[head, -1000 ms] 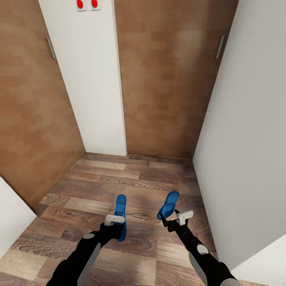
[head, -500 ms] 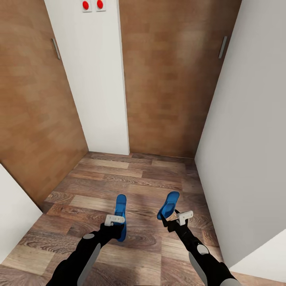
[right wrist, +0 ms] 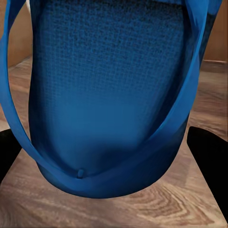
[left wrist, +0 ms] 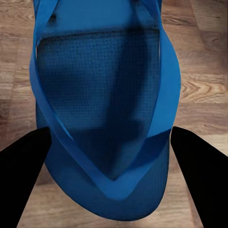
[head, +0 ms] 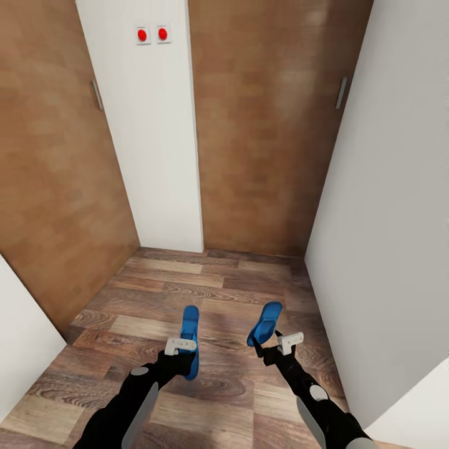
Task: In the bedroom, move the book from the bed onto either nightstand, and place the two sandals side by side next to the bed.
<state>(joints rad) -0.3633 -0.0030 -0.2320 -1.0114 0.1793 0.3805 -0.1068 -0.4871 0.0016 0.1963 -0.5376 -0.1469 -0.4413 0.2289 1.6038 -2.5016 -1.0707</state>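
Facing two brown wooden doors (head: 262, 125) in a narrow white-walled corner, the robot carries both sandals above the wood-plank floor (head: 206, 280). The left gripper (head: 184, 354) is clamped on the left sandal (head: 189, 337); its fingers are on either side of the sole. The right gripper (head: 272, 347) is clamped on the right sandal (head: 265, 322), tilted upward.

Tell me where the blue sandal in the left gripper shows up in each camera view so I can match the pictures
Head view: the left sandal is low, left of centre, sticking forward from the left gripper.
Left wrist view: it spans the middle, sole and straps between the dark fingers.
Right wrist view: the blue sandal here is the other one.
Shared landmark: the wood-plank floor.
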